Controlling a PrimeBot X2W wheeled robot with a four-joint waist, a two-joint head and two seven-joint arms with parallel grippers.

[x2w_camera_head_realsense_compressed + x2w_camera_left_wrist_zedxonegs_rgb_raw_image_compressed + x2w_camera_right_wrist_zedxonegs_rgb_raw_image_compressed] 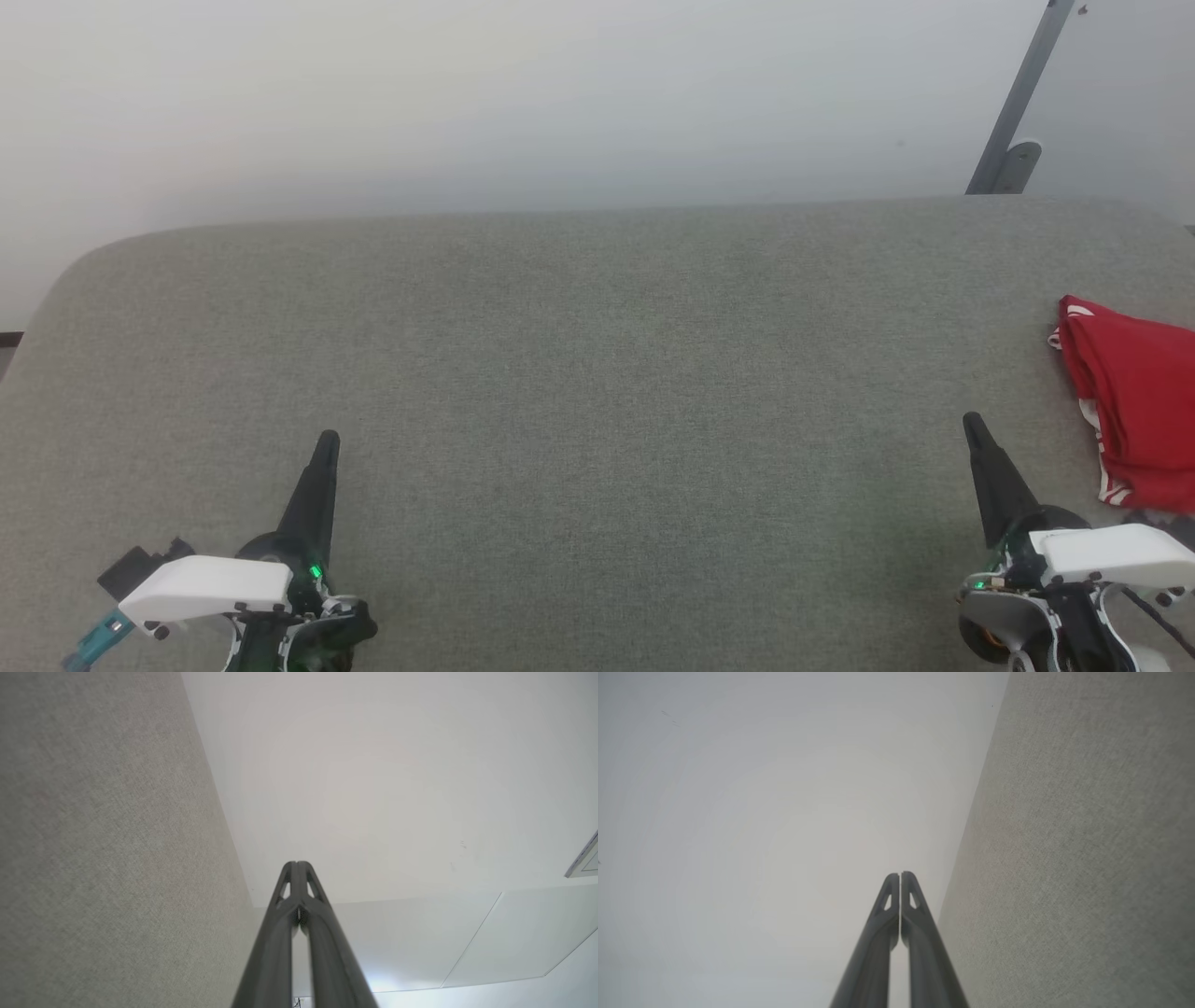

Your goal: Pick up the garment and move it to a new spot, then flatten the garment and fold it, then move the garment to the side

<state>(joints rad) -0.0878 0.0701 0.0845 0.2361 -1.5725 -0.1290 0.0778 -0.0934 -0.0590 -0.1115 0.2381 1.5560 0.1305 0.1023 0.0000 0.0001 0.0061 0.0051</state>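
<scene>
The garment (1134, 411) is a red jersey with white striped trim, folded into a compact bundle at the right edge of the grey fabric table (597, 373); part of it runs past the edge of the head view. My right gripper (971, 425) is shut and empty, its tip a short way left of the bundle and not touching it. My left gripper (328, 439) is shut and empty at the lower left, far from the jersey. In the wrist views both pairs of fingers, the left gripper (297, 864) and the right gripper (900, 875), are pressed together with nothing between them.
A pale wall stands behind the table's rounded far edge. A grey metal bracket (1013, 121) slants down the wall at the upper right. The table's left end curves away at the head view's left, with a dark strip of floor (9, 341) beside it.
</scene>
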